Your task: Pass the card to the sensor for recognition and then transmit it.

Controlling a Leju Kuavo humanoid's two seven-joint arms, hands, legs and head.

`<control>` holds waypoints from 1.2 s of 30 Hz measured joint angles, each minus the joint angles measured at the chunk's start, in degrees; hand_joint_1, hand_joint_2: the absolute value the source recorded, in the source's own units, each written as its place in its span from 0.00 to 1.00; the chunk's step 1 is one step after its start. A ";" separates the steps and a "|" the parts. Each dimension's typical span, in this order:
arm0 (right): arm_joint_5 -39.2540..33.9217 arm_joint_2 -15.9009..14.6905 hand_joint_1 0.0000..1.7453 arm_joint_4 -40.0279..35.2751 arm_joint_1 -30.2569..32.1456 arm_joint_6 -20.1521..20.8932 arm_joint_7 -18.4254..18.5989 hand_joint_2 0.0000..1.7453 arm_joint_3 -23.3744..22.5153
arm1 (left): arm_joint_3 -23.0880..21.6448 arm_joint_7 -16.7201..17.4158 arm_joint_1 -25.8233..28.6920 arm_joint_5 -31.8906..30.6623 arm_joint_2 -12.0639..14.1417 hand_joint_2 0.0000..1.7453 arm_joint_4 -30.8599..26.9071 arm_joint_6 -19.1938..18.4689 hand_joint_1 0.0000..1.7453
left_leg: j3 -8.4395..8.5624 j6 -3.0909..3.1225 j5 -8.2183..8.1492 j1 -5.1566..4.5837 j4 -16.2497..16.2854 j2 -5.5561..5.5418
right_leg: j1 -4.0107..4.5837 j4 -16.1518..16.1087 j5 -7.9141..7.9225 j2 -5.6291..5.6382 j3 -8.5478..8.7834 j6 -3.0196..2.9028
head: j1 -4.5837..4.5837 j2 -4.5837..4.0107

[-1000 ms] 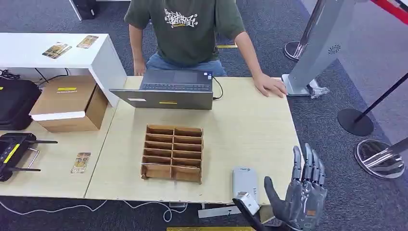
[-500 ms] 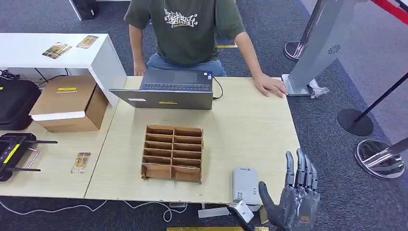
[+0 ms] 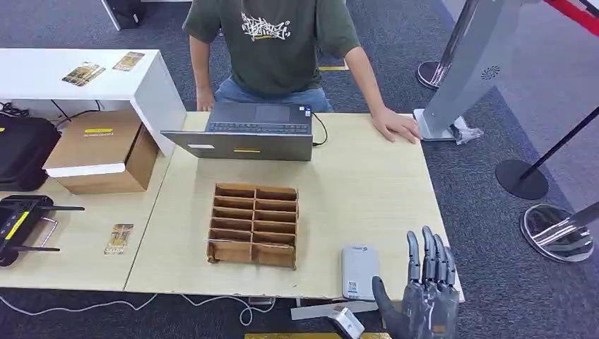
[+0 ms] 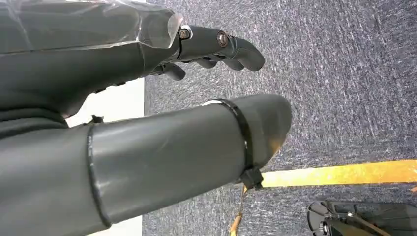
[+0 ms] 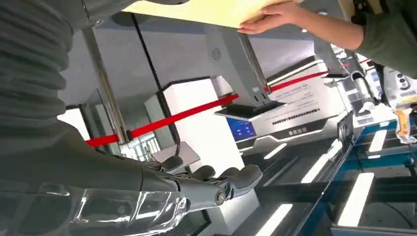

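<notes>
the card cannot be made out in either hand. the grey sensor (image 3: 359, 271) lies at the surface's (image 3: 367, 183) near edge. the right hand (image 3: 422, 300) hovers beside it, released, fingers straight; the left hand (image 4: 147, 98) hangs empty. best locate a card first.

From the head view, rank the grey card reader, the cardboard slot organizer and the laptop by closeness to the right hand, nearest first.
Measured from the right hand:
1. Grey card reader, just to its left at the table's near edge.
2. Cardboard slot organizer, further left, mid-table.
3. Laptop, at the far edge before the person.
</notes>
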 joint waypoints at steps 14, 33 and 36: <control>0.02 -9.66 0.00 7.22 -7.71 0.00 21.08 1.00 14.41 | 0.00 -0.55 -0.22 0.11 -0.04 0.00 -0.02 0.09 0.00 | 0.02 0.00 0.01 -0.01 0.01 0.02 | -0.01 0.00 0.01 0.01 0.04 0.01 | 0.02 0.00; -0.52 -15.56 0.00 20.50 -19.91 0.74 19.70 1.00 29.31 | 0.46 -1.22 -0.55 0.61 -0.57 0.00 0.00 0.55 0.00 | 0.07 0.00 0.00 0.00 0.01 0.03 | 0.00 0.00 0.01 0.06 0.02 0.00 | 0.02 0.00; -0.90 -15.54 0.00 22.40 -21.15 1.83 17.78 1.00 31.01 | 0.46 -1.22 -0.55 0.53 -0.57 0.00 0.00 0.55 0.00 | 0.06 0.00 0.00 0.00 0.01 0.03 | 0.00 0.00 0.01 0.05 0.03 0.00 | 0.02 0.00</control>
